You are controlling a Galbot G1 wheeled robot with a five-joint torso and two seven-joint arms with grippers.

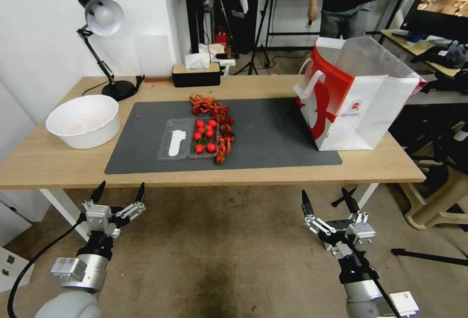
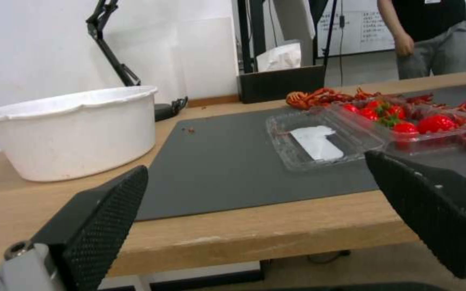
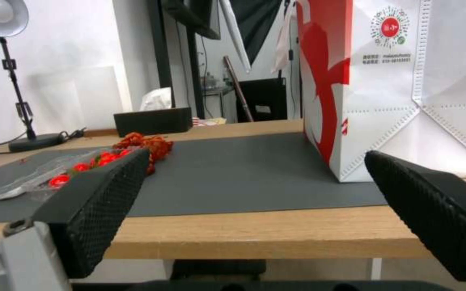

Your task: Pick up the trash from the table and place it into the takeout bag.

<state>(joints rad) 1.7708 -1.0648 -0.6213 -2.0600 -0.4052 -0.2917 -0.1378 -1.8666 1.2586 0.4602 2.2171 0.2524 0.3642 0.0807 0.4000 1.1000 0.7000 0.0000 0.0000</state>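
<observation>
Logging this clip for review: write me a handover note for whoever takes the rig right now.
Left gripper: open, empty, held level just above table height, in front of the near table edge.
Right gripper: open, empty, same height.
On the grey mat: an open clear clamshell tray holding small red tomatoes, with red crayfish shells beside it.
Takeout bag: upright, open, on the mat's right end.
White bowl stands left of the mat.
Done: nothing picked up. Left: all of it.

Open left gripper [image 2: 255, 218] faces clear tomato tray [image 2: 373, 133] on table [image 2: 255, 230].
</observation>
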